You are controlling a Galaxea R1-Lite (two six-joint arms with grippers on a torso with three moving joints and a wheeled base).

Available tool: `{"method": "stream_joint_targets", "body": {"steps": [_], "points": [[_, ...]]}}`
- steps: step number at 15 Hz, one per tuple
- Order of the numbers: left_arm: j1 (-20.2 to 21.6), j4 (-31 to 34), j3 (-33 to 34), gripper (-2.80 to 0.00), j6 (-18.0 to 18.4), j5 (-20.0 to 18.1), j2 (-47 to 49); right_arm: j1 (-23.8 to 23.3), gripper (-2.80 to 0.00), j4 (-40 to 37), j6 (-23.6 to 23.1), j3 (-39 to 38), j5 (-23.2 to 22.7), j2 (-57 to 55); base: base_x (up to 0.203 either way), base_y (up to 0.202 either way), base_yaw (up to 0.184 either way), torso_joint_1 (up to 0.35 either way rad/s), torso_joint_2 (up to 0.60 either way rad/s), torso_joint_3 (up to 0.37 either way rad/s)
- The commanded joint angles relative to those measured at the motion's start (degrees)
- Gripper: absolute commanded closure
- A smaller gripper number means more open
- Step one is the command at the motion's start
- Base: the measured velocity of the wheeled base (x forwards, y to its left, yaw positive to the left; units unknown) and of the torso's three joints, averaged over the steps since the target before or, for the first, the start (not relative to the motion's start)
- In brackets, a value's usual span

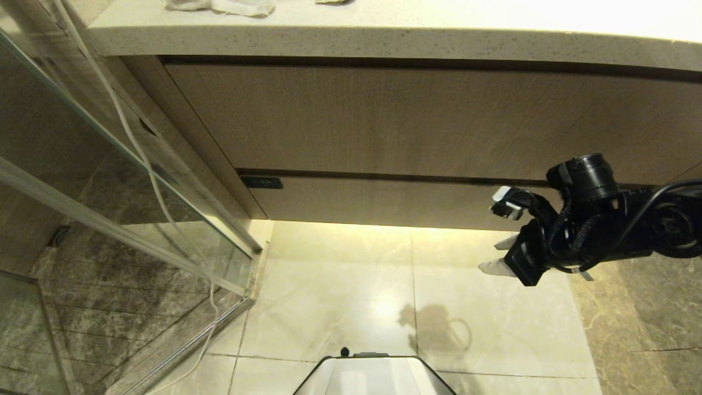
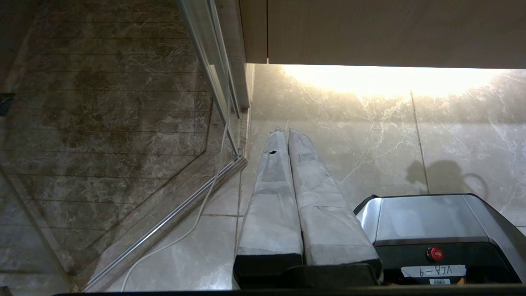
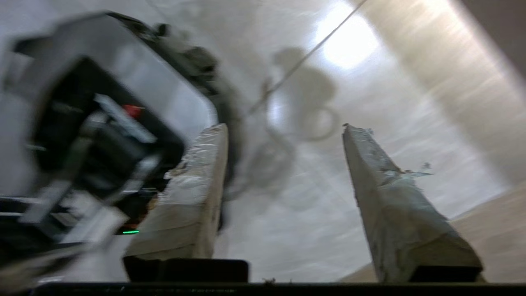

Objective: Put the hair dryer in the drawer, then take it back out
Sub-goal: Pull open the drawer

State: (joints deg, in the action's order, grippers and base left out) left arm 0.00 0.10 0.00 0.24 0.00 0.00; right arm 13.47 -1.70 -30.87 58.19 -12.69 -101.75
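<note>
My right gripper (image 1: 496, 253) hangs in front of the vanity, just below the right part of the closed drawer (image 1: 384, 200), its taped fingers (image 3: 193, 193) spread apart with nothing between them; my left gripper (image 2: 287, 135) sits low over the pale floor tiles (image 1: 340, 285) beside my base (image 2: 427, 222), its fingers pressed together and empty; the hair dryer is in none of the views, so I cannot say where it lies; the drawer, a short light-wood front with a small dark label (image 1: 261, 182) at its left end, sits shut under the taller wood panel (image 1: 417, 115) and the speckled stone counter (image 1: 384, 41); I judge this the opening step, reaching for the drawer, and the next move calls for getting a fingertip onto its front edge and pulling it out; a long thin white cable (image 1: 148, 164) trails down the glass shower screen (image 1: 82, 181), left of the drawer; the label's writing is too small to read; a sticker beside the red button (image 2: 434, 253) on my base reads, upside down, something like "VLA-9".
</note>
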Motion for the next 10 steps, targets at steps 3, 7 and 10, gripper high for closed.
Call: {"method": "stream_joint_targets", "body": {"steps": [3, 7, 10], "points": [[0.00, -0.01, 0.09, 0.00, 0.02, 0.00, 0.00, -3.20, -2.80, 21.37, -28.43, -8.52, 2.54, -6.98, 0.000, 0.000, 0.000, 0.000, 0.00, 0.000], [0.00, -0.01, 0.09, 0.00, 0.02, 0.00, 0.00, -6.19, -2.80, 38.06, -37.48, -12.42, 2.14, -10.72, 0.000, 0.000, 0.000, 0.000, 0.00, 0.000], [0.00, -0.01, 0.09, 0.00, 0.02, 0.00, 0.00, -6.20, -2.80, 49.48, -39.29, -12.17, -3.29, -14.59, 0.000, 0.000, 0.000, 0.000, 0.00, 0.000]]}}
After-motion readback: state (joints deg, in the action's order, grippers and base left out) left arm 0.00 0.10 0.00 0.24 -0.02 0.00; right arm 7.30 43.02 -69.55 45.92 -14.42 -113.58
